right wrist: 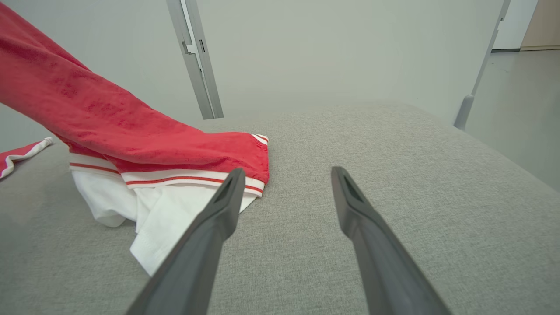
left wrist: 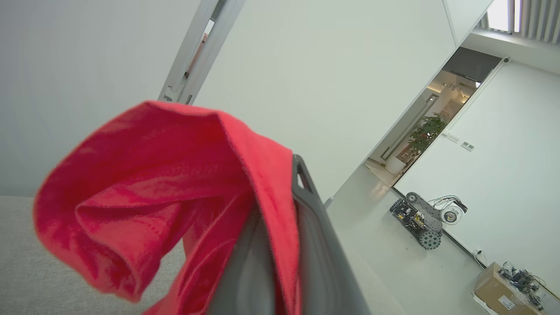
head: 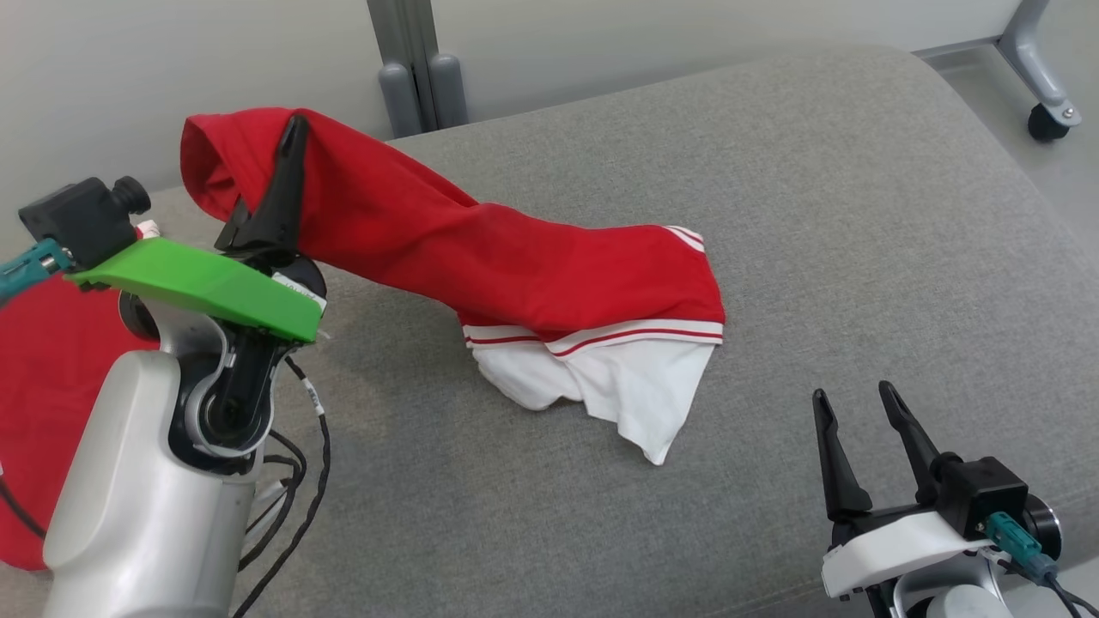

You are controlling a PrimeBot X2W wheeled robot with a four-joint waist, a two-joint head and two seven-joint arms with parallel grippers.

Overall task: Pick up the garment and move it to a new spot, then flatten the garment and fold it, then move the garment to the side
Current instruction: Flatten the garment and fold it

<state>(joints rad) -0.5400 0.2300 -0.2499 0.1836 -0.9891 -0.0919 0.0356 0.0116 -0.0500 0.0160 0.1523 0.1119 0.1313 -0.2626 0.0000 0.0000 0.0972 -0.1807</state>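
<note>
A red garment [head: 481,257] with white, red-striped trim and a white part stretches across the grey cushion. My left gripper [head: 292,129] is shut on its raised red end at the upper left, lifted off the surface; the cloth drapes over the fingers [left wrist: 306,227] in the left wrist view, where the garment [left wrist: 148,192] folds over them. The garment's lower end [right wrist: 175,175] rests on the cushion. My right gripper [head: 854,399] stands open at the lower right, holding nothing, its fingertips [right wrist: 234,179] well clear of the white hem.
The grey cushion [head: 816,240] spreads wide to the right and front. Another patch of red cloth [head: 51,395] lies at the far left behind my left arm. A grey post [head: 421,77] and a caster wheel [head: 1049,120] stand beyond the cushion.
</note>
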